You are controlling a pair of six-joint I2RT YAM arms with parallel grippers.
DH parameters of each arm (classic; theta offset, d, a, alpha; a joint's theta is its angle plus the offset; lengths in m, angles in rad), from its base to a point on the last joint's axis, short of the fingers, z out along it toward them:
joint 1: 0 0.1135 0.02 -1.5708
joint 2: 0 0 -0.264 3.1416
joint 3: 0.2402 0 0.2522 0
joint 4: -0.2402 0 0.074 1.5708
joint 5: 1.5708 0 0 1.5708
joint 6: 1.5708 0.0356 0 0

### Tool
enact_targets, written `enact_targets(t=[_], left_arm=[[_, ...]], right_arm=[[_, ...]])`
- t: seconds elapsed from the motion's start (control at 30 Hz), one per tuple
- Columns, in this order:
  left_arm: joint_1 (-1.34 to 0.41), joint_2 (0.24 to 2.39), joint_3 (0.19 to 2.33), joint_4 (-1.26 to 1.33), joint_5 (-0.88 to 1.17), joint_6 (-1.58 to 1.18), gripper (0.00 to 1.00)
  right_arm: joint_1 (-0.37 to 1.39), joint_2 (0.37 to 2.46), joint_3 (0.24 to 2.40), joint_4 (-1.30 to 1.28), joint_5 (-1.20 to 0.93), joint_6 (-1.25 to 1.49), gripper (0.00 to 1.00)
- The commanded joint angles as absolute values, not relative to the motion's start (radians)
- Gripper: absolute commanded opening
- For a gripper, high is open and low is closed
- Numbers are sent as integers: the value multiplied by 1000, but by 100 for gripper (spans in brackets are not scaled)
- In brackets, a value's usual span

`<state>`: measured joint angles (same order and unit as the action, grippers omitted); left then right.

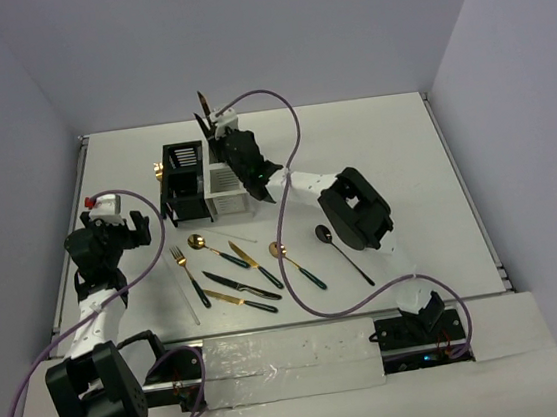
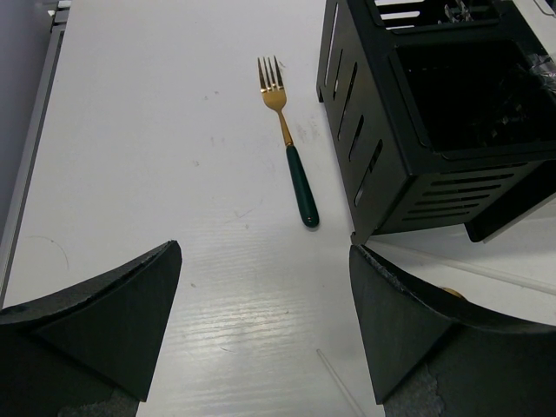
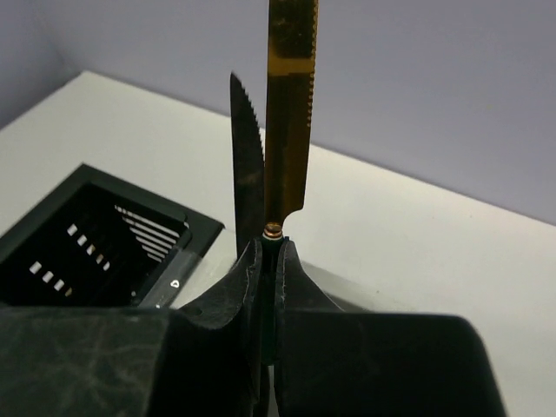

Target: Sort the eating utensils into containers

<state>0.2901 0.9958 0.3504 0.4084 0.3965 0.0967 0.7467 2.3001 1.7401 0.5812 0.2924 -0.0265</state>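
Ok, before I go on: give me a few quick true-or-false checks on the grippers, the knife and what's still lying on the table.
1. The right gripper is shut on a gold-bladed serrated knife. True.
2. That knife's blade points down into the black slotted caddy. False: the blade points up.
3. The left gripper holds the gold-headed, green-handled fork. False: it is open and empty, and the fork lies on the table.
4. An all-black spoon lies on the table near the right arm. True.

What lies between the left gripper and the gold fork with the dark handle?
In the left wrist view, only bare white table lies between the open left gripper and the fork.
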Motion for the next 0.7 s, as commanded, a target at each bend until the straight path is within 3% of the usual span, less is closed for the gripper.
enact_targets(t=[0.0,0.2,0.3,0.33,0.43,0.67], left_arm=[[299,994,362,457,417,104,88],[299,999,367,456,420,104,88],[301,999,367,457,422,104,88],[301,999,367,457,423,104,88],[302,999,367,457,423,104,88],[304,999,367,459,422,101,88]], right_arm=[[736,2312,1831,545,259,-46,0],[736,2258,1752,537,210,-115,2],[735,2241,1730,505,218,-127,16],[736,2224,1715,494,224,-124,29],[736,2189,1668,514,232,-127,40],[736,2096,1603,520,222,-115,45]])
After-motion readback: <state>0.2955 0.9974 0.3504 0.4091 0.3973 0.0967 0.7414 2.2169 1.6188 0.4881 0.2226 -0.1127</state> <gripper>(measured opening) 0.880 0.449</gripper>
